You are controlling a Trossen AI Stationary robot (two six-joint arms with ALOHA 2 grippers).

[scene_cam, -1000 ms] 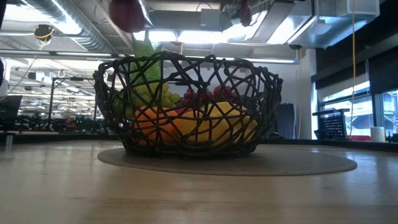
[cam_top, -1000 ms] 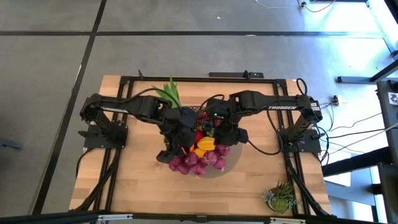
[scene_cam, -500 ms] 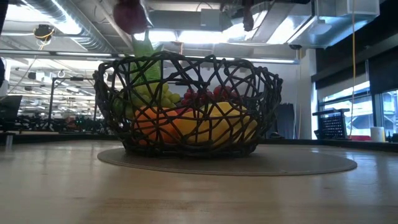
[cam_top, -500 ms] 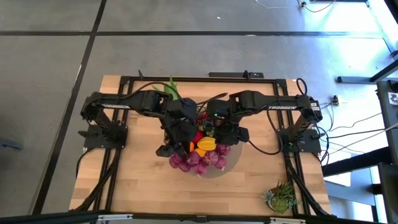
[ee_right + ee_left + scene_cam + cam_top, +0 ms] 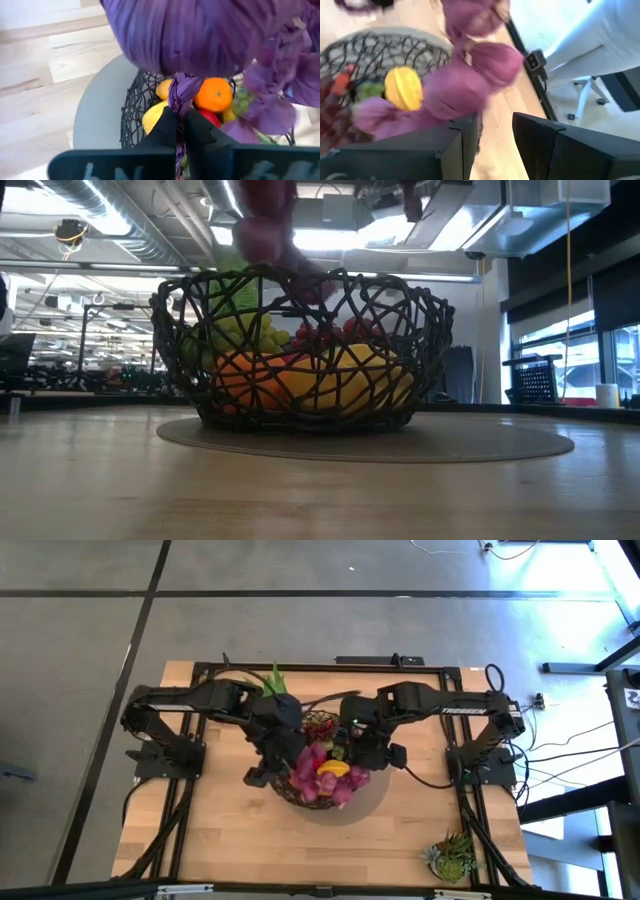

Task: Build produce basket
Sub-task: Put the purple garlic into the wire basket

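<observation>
Both arms reach inward from opposite sides and meet at the middle. The left gripper (image 5: 268, 762) has its jaws partly apart, a gap between the fingers (image 5: 465, 145). The right gripper (image 5: 181, 131) has its jaws pinched together.
</observation>
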